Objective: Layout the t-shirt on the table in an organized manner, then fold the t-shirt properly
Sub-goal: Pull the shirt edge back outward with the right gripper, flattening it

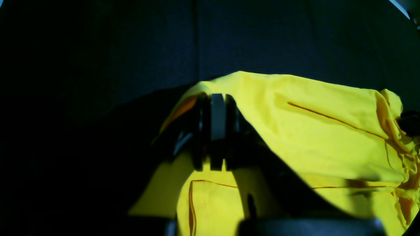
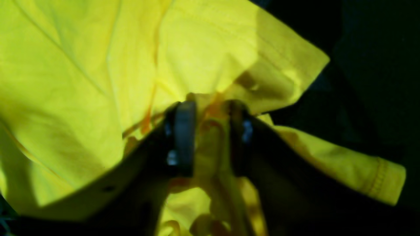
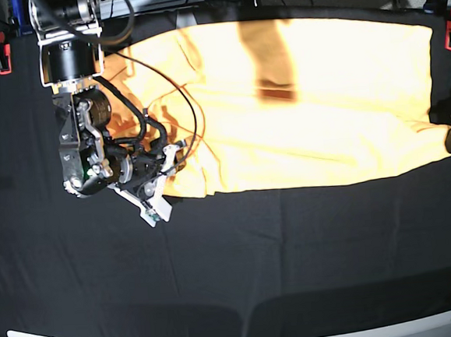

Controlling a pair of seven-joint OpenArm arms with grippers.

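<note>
The t-shirt lies spread across the far half of the table, its near edge running roughly straight from side to side. The right gripper sits at the shirt's bunched end, its two fingers a little apart with gathered yellow cloth between them; whether they clamp it I cannot tell. The left gripper is closed, pinching a fold of the shirt at the opposite end, near the table's edge.
</note>
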